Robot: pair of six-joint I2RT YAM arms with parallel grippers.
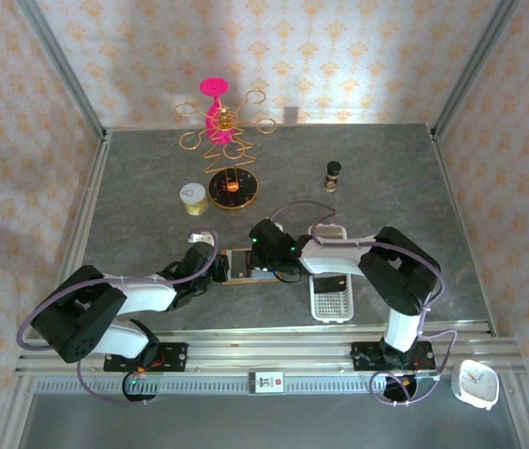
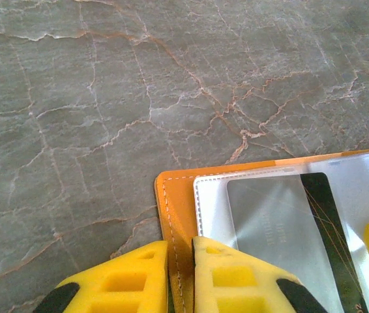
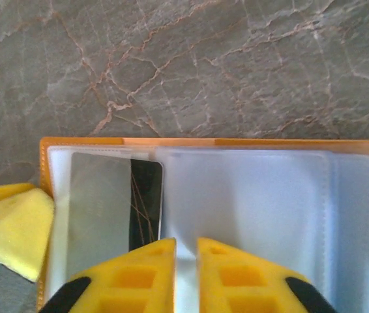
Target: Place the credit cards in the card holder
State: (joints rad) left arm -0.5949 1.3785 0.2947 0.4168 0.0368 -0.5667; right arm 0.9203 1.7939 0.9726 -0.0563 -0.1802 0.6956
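Orange card holder (image 1: 243, 266) lies open flat on the table (image 1: 386, 178), front-centre, between both arms. Grey card (image 2: 269, 222) with a dark stripe sits in the clear pocket at the left-arm end. Left pincer (image 2: 180, 246) is nearly closed, pinching the orange edge. Right pincer (image 3: 186, 242) is nearly closed, nipping a clear sleeve (image 3: 250, 195).

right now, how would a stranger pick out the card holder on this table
On the grey marbled table, look near the front edge. Left of the white slotted tray lies the card holder, opened flat: orange border, clear plastic pockets.
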